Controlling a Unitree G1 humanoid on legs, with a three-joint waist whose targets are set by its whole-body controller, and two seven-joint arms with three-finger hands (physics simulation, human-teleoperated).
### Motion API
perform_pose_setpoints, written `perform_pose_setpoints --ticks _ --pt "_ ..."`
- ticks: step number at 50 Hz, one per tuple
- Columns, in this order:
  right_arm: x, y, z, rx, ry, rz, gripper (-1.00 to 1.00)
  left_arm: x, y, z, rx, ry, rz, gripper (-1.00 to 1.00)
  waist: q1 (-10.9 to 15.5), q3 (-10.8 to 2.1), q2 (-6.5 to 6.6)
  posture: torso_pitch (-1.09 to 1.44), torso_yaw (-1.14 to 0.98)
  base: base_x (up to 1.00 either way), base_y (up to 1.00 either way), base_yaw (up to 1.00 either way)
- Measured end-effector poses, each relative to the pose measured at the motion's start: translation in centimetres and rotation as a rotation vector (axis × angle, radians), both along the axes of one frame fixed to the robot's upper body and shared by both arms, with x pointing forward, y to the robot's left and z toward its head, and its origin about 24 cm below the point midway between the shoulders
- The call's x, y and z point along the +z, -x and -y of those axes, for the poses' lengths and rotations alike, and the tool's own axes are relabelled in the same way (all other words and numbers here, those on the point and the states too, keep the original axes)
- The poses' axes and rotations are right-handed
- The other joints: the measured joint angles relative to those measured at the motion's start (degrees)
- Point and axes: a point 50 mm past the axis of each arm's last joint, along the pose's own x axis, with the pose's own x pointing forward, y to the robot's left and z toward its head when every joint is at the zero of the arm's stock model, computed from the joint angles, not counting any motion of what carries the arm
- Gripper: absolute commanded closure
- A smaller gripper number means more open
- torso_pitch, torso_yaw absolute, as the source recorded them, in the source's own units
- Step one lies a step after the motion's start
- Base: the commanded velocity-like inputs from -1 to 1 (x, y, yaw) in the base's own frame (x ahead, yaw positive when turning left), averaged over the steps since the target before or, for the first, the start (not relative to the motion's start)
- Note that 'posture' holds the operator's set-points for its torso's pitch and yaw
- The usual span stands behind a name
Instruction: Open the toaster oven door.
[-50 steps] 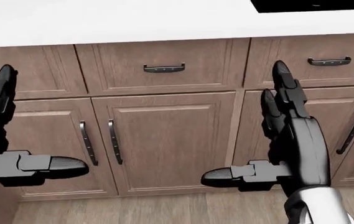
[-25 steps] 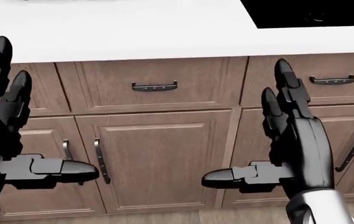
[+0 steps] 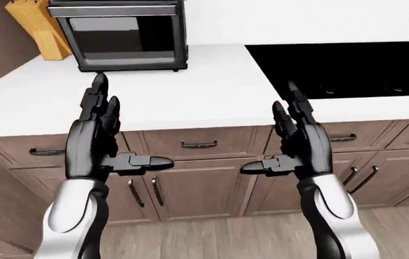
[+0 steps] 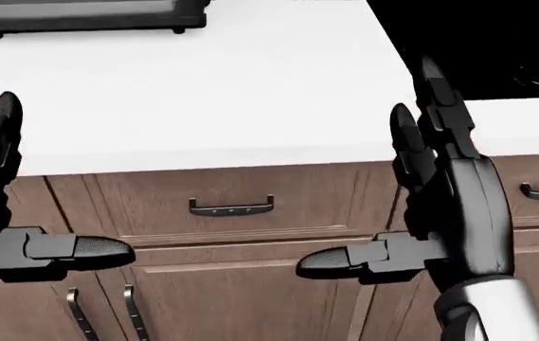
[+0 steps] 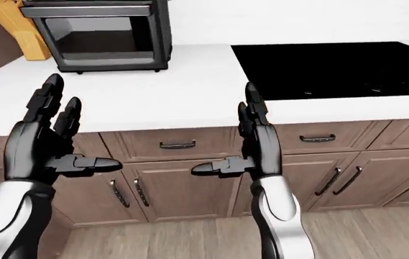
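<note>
Left-eye view puts the black, glass-fronted toaster oven [image 3: 121, 35] at the far top left of the white desk [image 3: 190, 91], its door shut and upright, a steel handle bar running across the top of the door. Just left of the oven stands a pale wooden knife block [image 3: 37, 29]; well to the oven's right a flat black cooktop [image 3: 348, 67] is set into the desk. Below the oven, under the desk edge, run brown wooden drawers and cabinet doors with dark handles [image 3: 199, 144].

Compared with a second ago, the whole head view has shifted forward: cabinet fronts filled it then, while now the desk fills its upper half and the oven's bottom edge [image 4: 84, 18] shows at the top left. That is the robot moving forward, not the things moving. The oven has thus come into view but remains well apart from both hands, so closing in on it is likely next.

Left hand [image 3: 96, 137] and right hand [image 3: 297, 143] hover below the oven, fingers pointing up, thumbs pointing inward, holding nothing
</note>
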Motion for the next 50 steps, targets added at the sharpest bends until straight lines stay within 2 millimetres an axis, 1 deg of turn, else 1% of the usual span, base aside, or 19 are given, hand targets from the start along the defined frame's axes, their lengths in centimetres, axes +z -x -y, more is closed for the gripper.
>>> perform_pose_setpoints --ticks 1,3,6,8,11,13,14,15,16,19,21,26,30,38,41,43,44,47,50 --pt "-0.2 -0.1 0.2 -0.006 0.004 -0.009 -1.0 -0.2 0.0 0.2 -0.008 0.008 -0.008 -1.0 -0.6 0.61 0.39 0.0 0.0 0.5 0.0 0.0" --pt "-1.1 -0.1 0.6 -0.032 0.005 -0.052 -1.0 -1.0 -0.2 0.5 -0.033 0.016 -0.048 -1.0 -1.2 1.89 -0.47 0.0 0.0 0.45 0.0 0.0" --pt "-1.4 -0.2 0.8 -0.044 0.005 -0.064 -1.0 -1.5 -0.2 0.5 -0.035 0.018 -0.068 -1.0 -1.9 1.14 -0.65 0.0 0.0 0.28 0.0 0.0" --pt "-0.9 -0.2 0.7 -0.039 0.002 -0.033 -1.0 -1.1 -0.2 0.4 -0.027 0.014 -0.044 -1.0 -2.0 0.61 0.06 0.0 0.0 0.0 0.0 0.0" --pt "-0.7 -0.1 0.7 -0.035 0.003 -0.008 -1.0 -0.7 0.0 0.6 -0.03 0.012 -0.012 -1.0 -2.5 1.2 1.56 0.0 0.0 0.0 0.0 0.0" --pt "-0.9 -0.1 0.7 -0.036 0.006 -0.015 -1.0 -0.8 0.0 0.6 -0.035 0.013 -0.017 -1.0 -2.2 1.28 3.96 0.0 0.0 0.0 0.15 0.0" --pt "-1.2 -0.1 0.6 -0.034 0.002 -0.025 -1.0 -1.0 -0.1 0.5 -0.033 0.012 -0.028 -1.0 -1.9 1.37 4.17 0.0 0.0 0.0 0.15 0.0" --pt "-1.7 -0.3 0.3 -0.025 -0.001 -0.051 -1.0 -1.4 -0.2 0.3 -0.022 0.015 -0.051 -1.0 -1.3 1.51 3.27 0.0 0.0 0.0 0.16 0.0" --pt "-2.1 -0.4 0.2 -0.015 0.0 -0.077 -1.0 -1.9 -0.3 0.0 -0.009 0.019 -0.078 -1.0 -0.8 1.52 3.34 0.0 0.0 0.0 0.16 0.0" --pt "-2.0 -0.3 0.0 0.001 -0.001 -0.073 -1.0 -1.9 -0.2 -0.3 0.017 0.015 -0.085 -1.0 -0.4 0.16 4.68 0.0 0.0 0.0 0.18 0.0" --pt "-1.3 -0.1 0.2 -0.008 -0.001 -0.035 -1.0 -1.2 0.0 -0.1 0.008 0.009 -0.045 -1.0 -0.7 -0.78 3.62 0.0 0.0 0.0 0.24 0.0" --pt "-0.3 0.1 0.5 -0.023 0.001 0.025 -1.0 -0.3 0.1 0.4 -0.023 0.005 0.009 -1.0 -2.1 -0.41 -0.85 0.0 0.0 0.0 0.28 0.0" --pt "-1.7 -0.3 0.9 -0.045 0.008 -0.045 -1.0 -1.4 -0.1 0.6 -0.042 0.02 -0.064 -1.0 -3.3 -0.7 -1.07 0.0 0.0 -0.01 0.42 0.0" --pt "-1.3 -0.3 0.7 -0.031 0.006 -0.015 -1.0 -0.6 0.1 0.7 -0.043 0.012 -0.018 -1.0 -3.2 -0.52 2.48 0.0 0.0 -0.01 0.51 0.0" --pt "-1.4 -0.3 0.8 -0.038 0.005 -0.02 -1.0 -1.1 0.0 0.7 -0.047 0.017 -0.031 -1.0 -3.4 -0.3 4.89 0.0 0.0 -0.01 0.53 0.0" --pt "-1.2 -0.3 0.7 -0.034 0.0 -0.014 -1.0 -1.3 -0.1 0.5 -0.039 0.017 -0.039 -1.0 -3.2 -0.75 7.69 0.0 0.0 -0.01 0.54 0.0" --pt "-1.5 -0.4 0.3 -0.021 -0.016 -0.023 -1.0 -1.7 -0.2 0.2 -0.022 0.015 -0.056 -1.0 -2.7 -0.87 7.16 0.0 0.0 -0.02 0.0 0.54" --pt "-2.5 -0.7 0.5 -0.025 -0.032 -0.062 -1.0 -2.2 -0.4 0.1 -0.016 0.02 -0.083 -1.0 -1.1 -0.79 8.21 0.0 0.0 0.0 0.0 0.72" --pt "-2.4 -0.9 0.8 -0.035 -0.04 -0.058 -1.0 -1.6 -0.2 0.1 -0.016 0.015 -0.045 -1.0 0.1 -0.93 6.19 0.0 0.0 -0.03 0.0 0.95"
